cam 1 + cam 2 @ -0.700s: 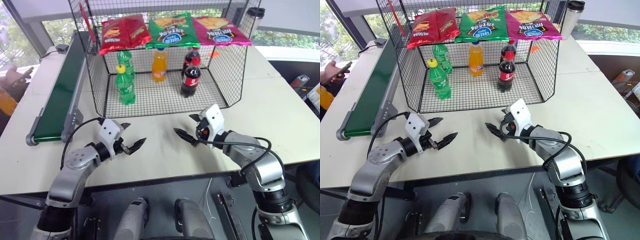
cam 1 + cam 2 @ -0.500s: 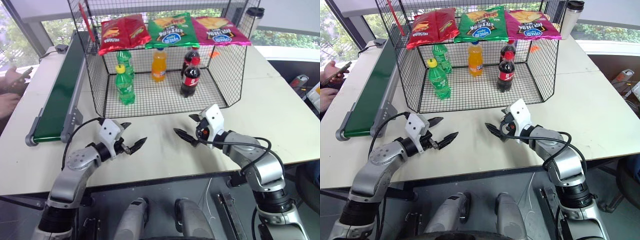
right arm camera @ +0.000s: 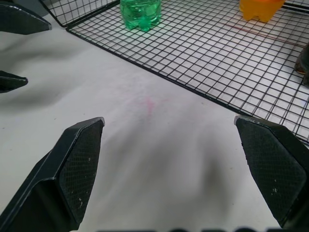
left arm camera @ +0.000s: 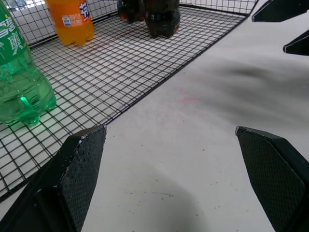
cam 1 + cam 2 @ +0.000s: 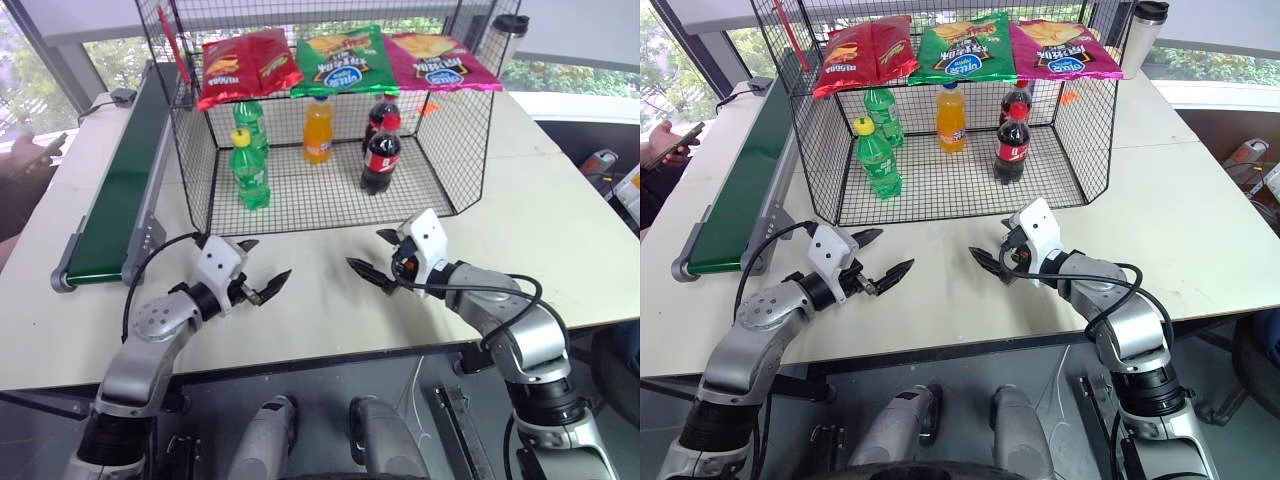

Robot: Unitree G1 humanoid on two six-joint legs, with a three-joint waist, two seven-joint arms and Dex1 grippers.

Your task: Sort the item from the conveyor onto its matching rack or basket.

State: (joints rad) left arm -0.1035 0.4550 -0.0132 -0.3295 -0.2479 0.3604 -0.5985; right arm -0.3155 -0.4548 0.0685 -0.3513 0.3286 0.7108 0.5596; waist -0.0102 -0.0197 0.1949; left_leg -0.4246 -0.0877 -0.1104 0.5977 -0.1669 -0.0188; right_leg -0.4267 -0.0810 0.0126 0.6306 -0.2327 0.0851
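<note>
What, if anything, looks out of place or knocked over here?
Nothing stands out. The bottles stand upright in the wire cage, three snack bags lie flat on top, and both open grippers, left and right, hover over bare table.

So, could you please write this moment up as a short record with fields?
left gripper: open, holding nothing, over the bare table in front of the cage
right gripper: open, holding nothing, facing the left one
conveyor: along the robot's left side of the table, no item visible on the belt
cage: on its mesh floor two green bottles, one orange bottle, two cola bottles
top shelf: three chip bags, red, green and pink
</note>
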